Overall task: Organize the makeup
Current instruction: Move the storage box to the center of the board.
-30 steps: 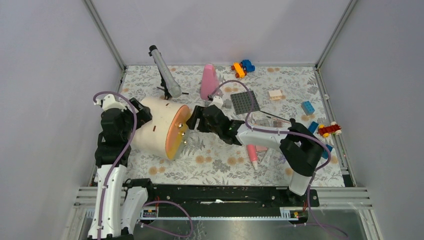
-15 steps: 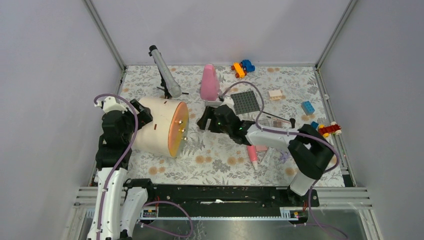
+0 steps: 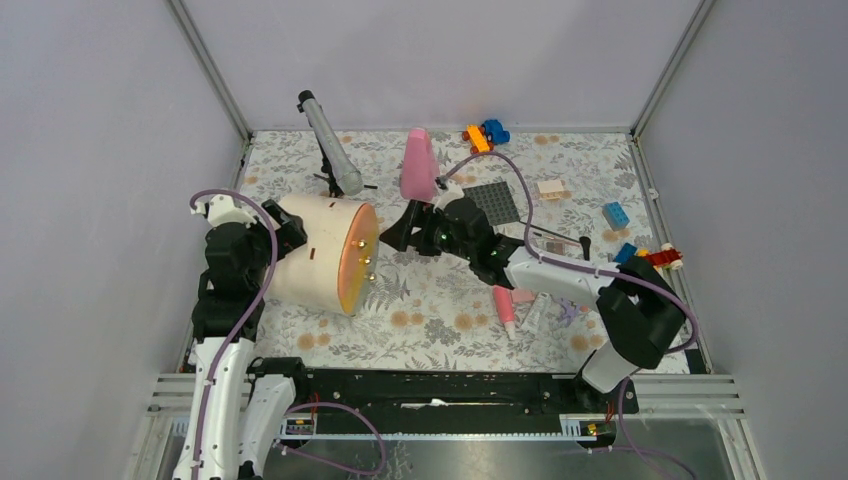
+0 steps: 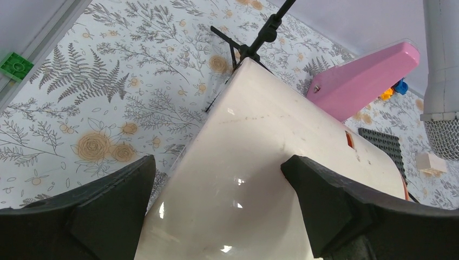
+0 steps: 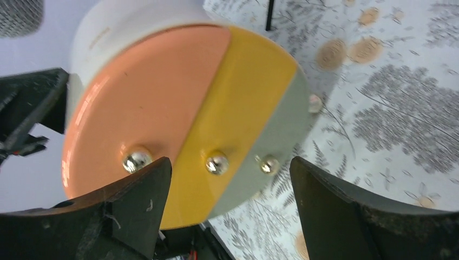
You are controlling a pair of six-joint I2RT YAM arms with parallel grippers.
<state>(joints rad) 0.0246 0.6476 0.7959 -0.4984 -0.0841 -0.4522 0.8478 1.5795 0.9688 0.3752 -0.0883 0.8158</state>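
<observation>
Three closed drawers (image 5: pixel 233 108); case (image 3: pixel 305 250) in left gripper (image 4: pixel 216 165)

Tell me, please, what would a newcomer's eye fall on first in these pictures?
First, the big cream round box lying on its side at the left of the flowered table, between the fingers of the left gripper. Its round face, in peach, yellow and grey-green with three metal knobs, looks toward the open right gripper. A tall pink bottle stands behind, at the back.
</observation>
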